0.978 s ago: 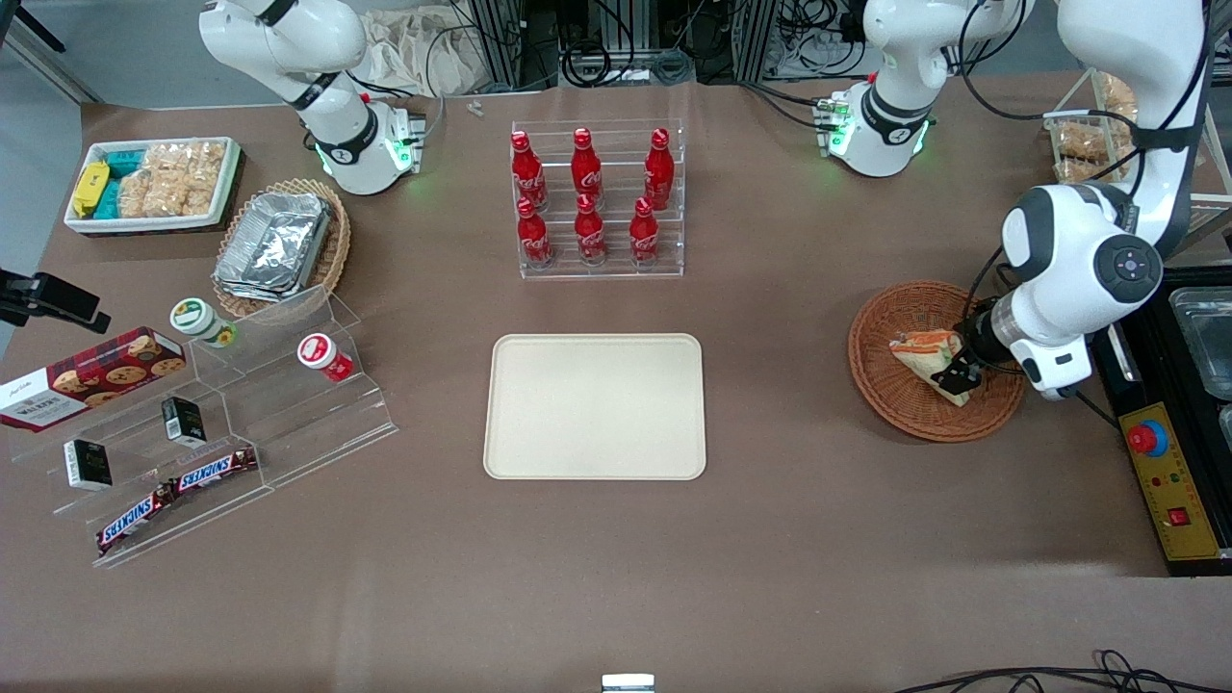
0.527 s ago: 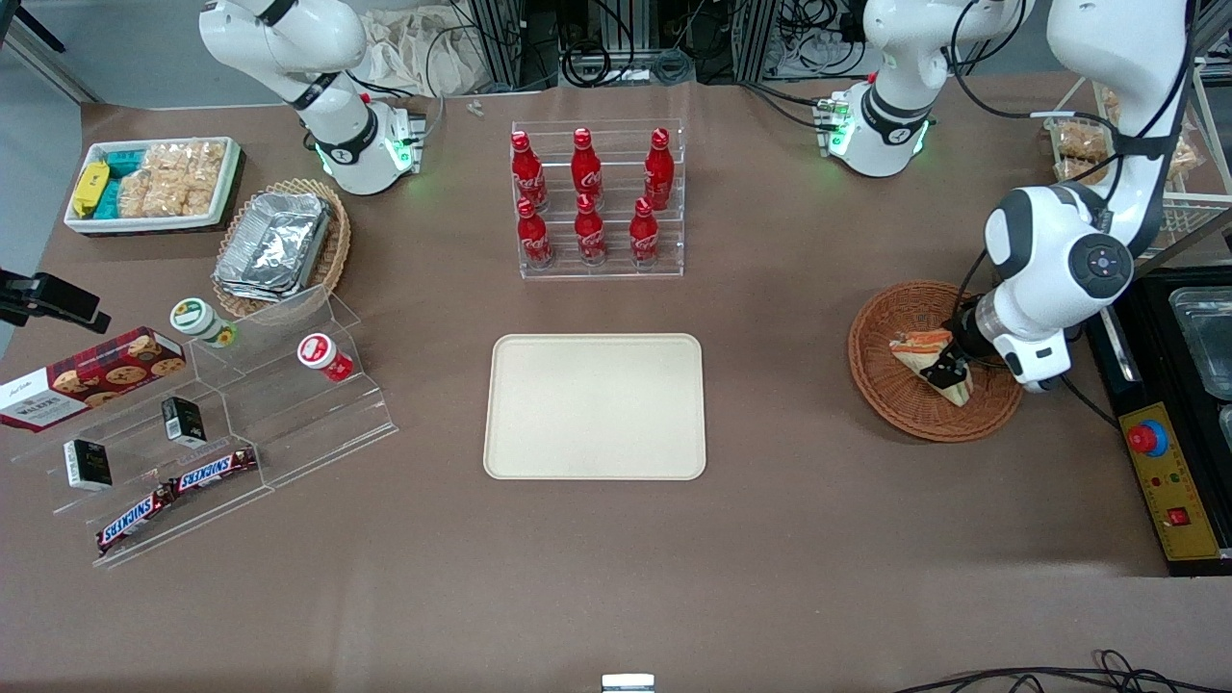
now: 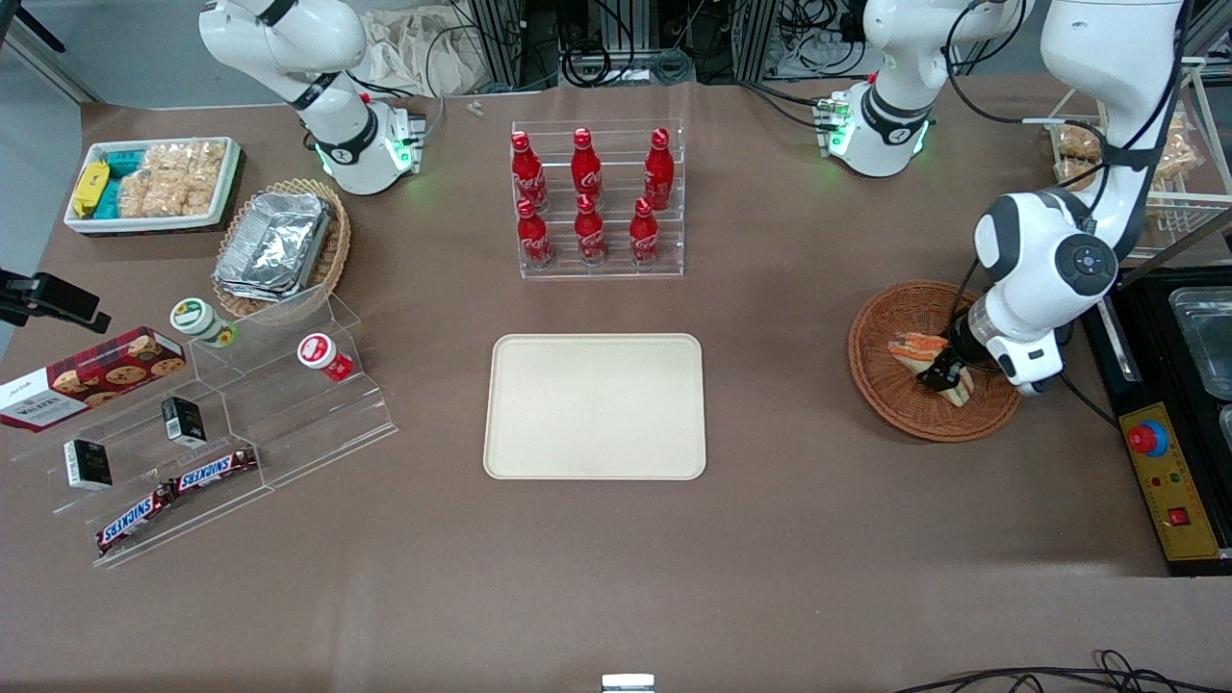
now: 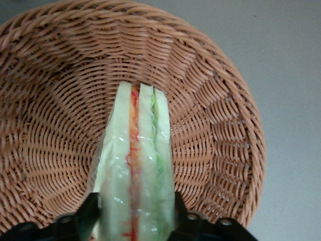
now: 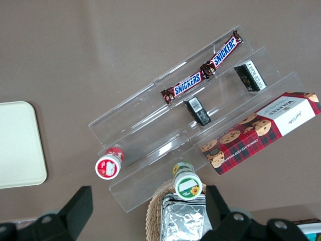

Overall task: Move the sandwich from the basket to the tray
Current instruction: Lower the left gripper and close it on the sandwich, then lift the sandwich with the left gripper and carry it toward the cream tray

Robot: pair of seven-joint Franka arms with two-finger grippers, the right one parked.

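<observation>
The sandwich [image 3: 919, 347] is a wrapped wedge with orange and green layers, standing on edge in the round reddish-brown wicker basket [image 3: 890, 390] toward the working arm's end of the table. My left gripper [image 3: 947, 373] reaches down into the basket and is shut on the sandwich's wide end. In the left wrist view the sandwich [image 4: 135, 160] sits between the two black fingers [image 4: 91, 213], which press on both its faces, my gripper [image 4: 135, 215] over the basket's woven floor [image 4: 50, 105]. The cream tray [image 3: 595, 406] lies bare at mid-table and shows in the right wrist view [image 5: 15, 145].
A clear rack of red bottles [image 3: 597, 197] stands farther from the camera than the tray. A black control box with a red button [image 3: 1169, 462] lies beside the basket at the table's end. Acrylic snack shelves [image 3: 221, 423], a foil-container basket [image 3: 279, 245] and a white snack bin [image 3: 149, 183] lie toward the parked arm's end.
My left arm has moved down a little, carrying the gripper to the sandwich's wide end inside the basket.
</observation>
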